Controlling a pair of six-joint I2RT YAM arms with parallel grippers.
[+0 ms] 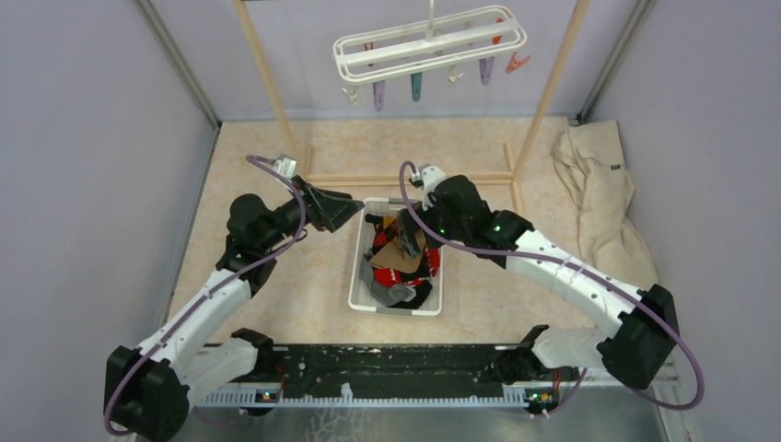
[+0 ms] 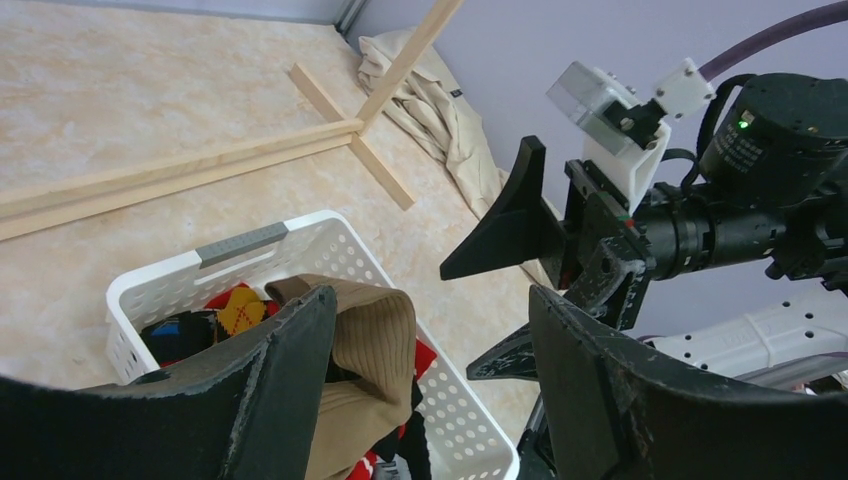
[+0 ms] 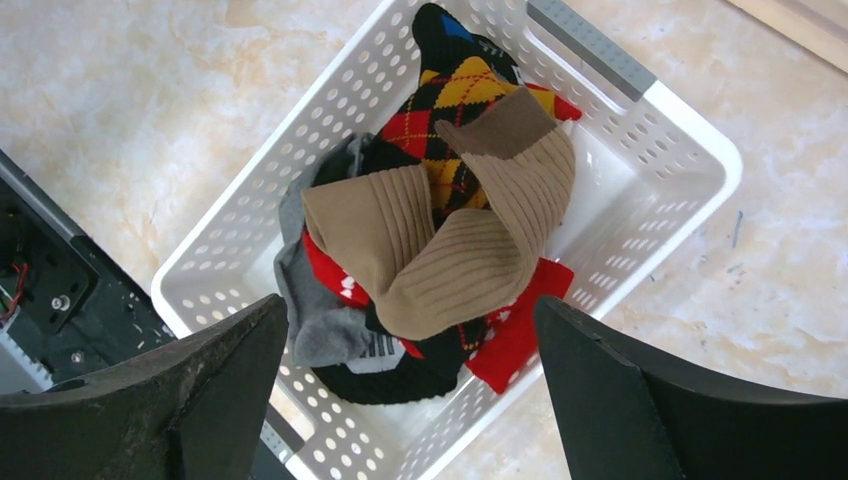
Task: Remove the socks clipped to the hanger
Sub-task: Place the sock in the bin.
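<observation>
right hand (image 3: 408, 310): hovering over the basket (image 3: 660, 130), fingers spread wide with nothing between them, pointing down at the sock pile
left hand (image 2: 430, 300): hanging just beside the basket's far left corner, fingers also spread and gripping nothing, pointing across at the right hand
hands: sitting near each other at the far end of the basket, not touching
socks (image 3: 440, 230): lying heaped in the basket, well apart from the hanger
top of pile: ribbed tan sock (image 3: 480, 250) lying folded over the rest and touching the argyle sock (image 3: 450, 110) at the basket's handle end
lower in pile: grey sock (image 3: 310, 310) poking out on one side and red sock (image 3: 520, 320) on the other, with the black striped sock (image 3: 390, 355) showing underneath
hanger (image 1: 428, 46): hanging at the back, up between the posts of the wooden rack (image 1: 265, 74), with its frame tilting slightly; can't tell what the hook is sitting on because it's cut off at the top edge
clips (image 1: 416, 87): dangling loose under the frame, in pastel colours
basket: white and perforated with a grey handle strip, standing on the desk (image 1: 313, 304) between the two arms, just in front of the rack's base bar
beige cloth (image 1: 599, 193): lying crumpled by the right wall, apart from the basket
</observation>
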